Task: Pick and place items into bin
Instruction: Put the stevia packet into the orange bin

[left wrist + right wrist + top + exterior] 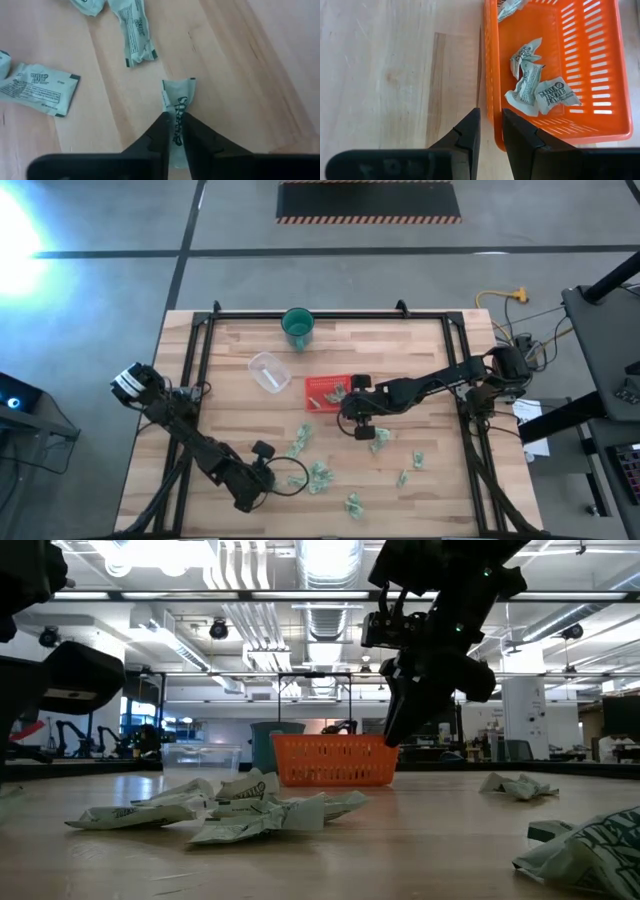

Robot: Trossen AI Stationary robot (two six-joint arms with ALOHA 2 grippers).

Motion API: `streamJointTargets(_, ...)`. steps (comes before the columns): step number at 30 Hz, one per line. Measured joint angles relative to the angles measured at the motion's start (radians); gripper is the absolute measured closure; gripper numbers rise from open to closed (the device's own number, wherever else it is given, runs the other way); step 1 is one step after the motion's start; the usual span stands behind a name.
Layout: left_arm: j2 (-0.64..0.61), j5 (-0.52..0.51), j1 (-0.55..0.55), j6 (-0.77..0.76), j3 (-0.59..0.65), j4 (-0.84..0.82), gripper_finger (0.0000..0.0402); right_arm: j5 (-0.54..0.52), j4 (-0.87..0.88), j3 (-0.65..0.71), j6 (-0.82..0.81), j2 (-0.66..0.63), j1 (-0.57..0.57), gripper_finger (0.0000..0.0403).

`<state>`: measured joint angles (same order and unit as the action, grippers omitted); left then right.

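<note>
At the table's near left, your left gripper (173,131) pinches a pale-green packet (177,100), while your right gripper (490,131) is closed on the red tray's rim.

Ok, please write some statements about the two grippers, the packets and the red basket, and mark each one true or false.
1. The left gripper is closed on a pale-green packet. True.
2. The red basket is empty. False: at least three crumpled packets lie inside it.
3. The right gripper holds a packet. False: it is closed on the basket's rim.
4. A green cup stands at the far edge of the table. True.
5. All loose packets are already in the basket. False: several still lie on the table, such as one near the front edge.
</note>
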<state>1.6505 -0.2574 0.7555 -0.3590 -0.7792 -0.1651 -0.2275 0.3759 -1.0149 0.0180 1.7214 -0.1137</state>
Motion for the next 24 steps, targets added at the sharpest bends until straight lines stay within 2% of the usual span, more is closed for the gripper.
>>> streamJointTargets(3,0.0,-0.005,-0.003,0.02,0.0,-0.003,0.0395,0.0,-0.001,0.0,0.0,0.0,0.0,0.0335)
streamJointTargets(8,0.0,-0.054,-0.004,0.044,0.0,-0.012,0.04,0.0,-0.001,0.0,0.0,0.0,0.0,0.0335)
streamJointTargets(12,-0.005,-0.13,-0.004,0.084,-0.009,-0.019,0.0401,0.0,-0.001,0.0,0.0,0.0,0.0,0.0335)
streamJointTargets(18,-0.044,-0.298,-0.027,0.174,-0.031,-0.015,0.0401,-0.002,0.001,0.0,0.0,-0.012,-0.005,0.0335)
streamJointTargets(24,-0.092,-0.362,-0.123,0.285,-0.032,-0.012,0.0402,-0.01,0.009,0.0,-0.012,-0.058,-0.022,0.0335)
